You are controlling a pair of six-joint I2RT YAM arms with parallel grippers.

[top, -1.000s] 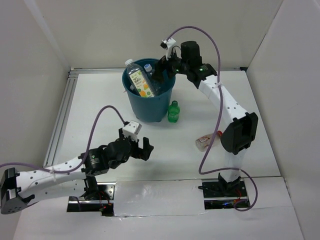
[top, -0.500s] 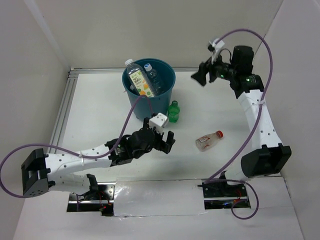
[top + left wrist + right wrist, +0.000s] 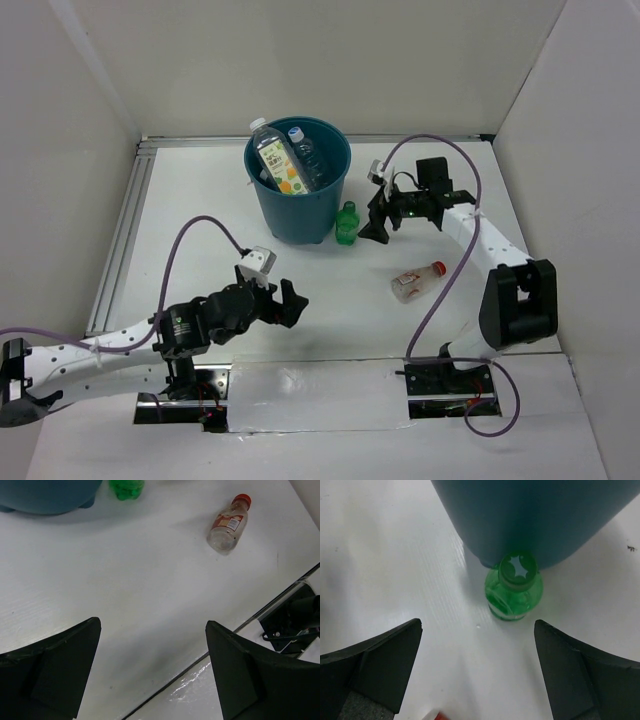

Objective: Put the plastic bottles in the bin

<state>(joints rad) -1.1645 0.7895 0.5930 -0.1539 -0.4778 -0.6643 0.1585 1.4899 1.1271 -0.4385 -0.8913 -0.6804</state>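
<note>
The right gripper (image 3: 379, 218) hangs with its jaws spread wide and nothing between them. In the right wrist view its two dark fingers (image 3: 372, 667) frame bare white surface, with the small green bottle (image 3: 514, 592) just ahead of them. That bottle (image 3: 346, 223) stands upright, close against the base of the bin (image 3: 300, 212) on the side toward the right edge; whether the two touch cannot be told. The left gripper (image 3: 284, 304) is likewise parted and empty, well above the worktop (image 3: 190, 220) near the near edge, left of the middle. Its wrist view shows bare worktop between its fingers (image 3: 55, 667), with the red-capped bottle (image 3: 228, 524) off to the upper right. That bottle (image 3: 417, 281) lies on its side well apart from the bin, toward the near right corner. The bin stands by the middle of the far edge. It already holds the bigger labelled bottle (image 3: 278, 165), leaning with its cap above the rim, and a clear water bottle (image 3: 303, 150) beside it. A further clear bottle may lie lower inside, but the pictures do not settle that. By my reckoning the task is more than half done: the green and the red-capped bottles are left, and the right gripper looks best placed for the green one.
</note>
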